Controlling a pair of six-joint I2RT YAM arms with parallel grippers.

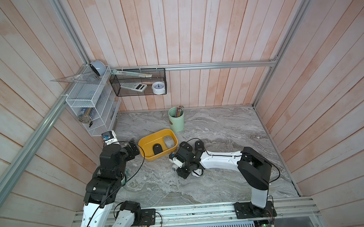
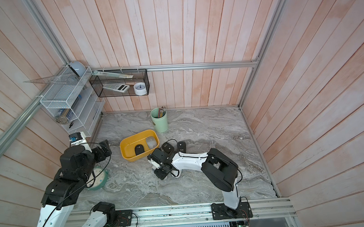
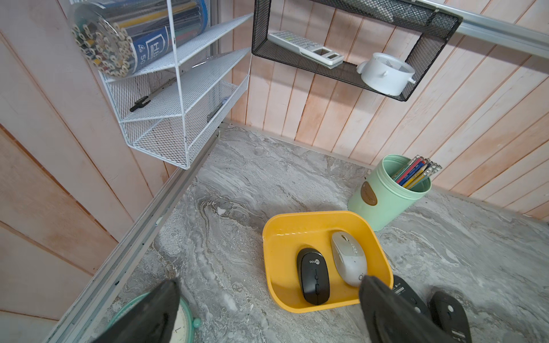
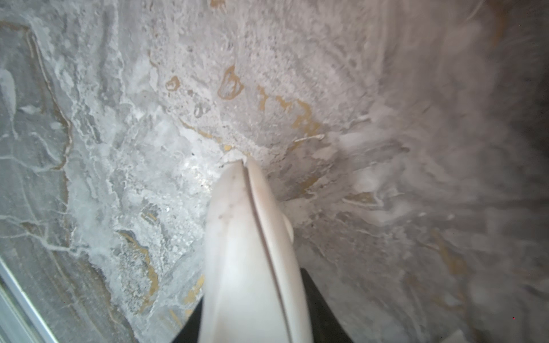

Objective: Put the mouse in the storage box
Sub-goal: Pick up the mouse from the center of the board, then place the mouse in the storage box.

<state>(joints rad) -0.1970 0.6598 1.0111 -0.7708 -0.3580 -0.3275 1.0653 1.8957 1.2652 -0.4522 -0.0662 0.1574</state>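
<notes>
- Marble-patterned tabletop (image 4: 118, 148) was seen directly under the right gripper (image 1: 186, 171), and the cell was closed in by pink plank walls (image 1: 215, 32).
- Between that gripper's dark fingers (image 4: 319, 300) a white mouse (image 4: 246, 252) was pinched by its sides. It was turned up on edge, with its nose apparently touching the tabletop, and the jaws were drawn in narrow around it.
- The lift was judged not yet made, so the task's thing was placed low at the table, inside the gripper and just short of the storage box.
- The hold was judged to be taken on a smooth, rounded shell. A slip or a twist out of the fingers could be expected if the lift were made fast.
- Just beyond the gripper the storage box (image 1: 155, 157) was found, with a black mouse (image 1: 157, 149) and a grey mouse (image 1: 169, 141) already lying in it.
- Its near wall could be clipped if the white mouse were carried across too low, and the light tub could be shoved along the table.
- Slightly farther off and to one side, two spare black mice (image 1: 186, 147) were left on the table close by the right wrist, where they could be knocked during the swing.
- Across the box from the right gripper, the left gripper (image 3: 270, 283) was held spread wide and empty, well apart from the white mouse.
- Farthest off, a green pencil cup (image 1: 176, 119) was stood just behind the box. It could be tipped if the box were pushed back.
</notes>
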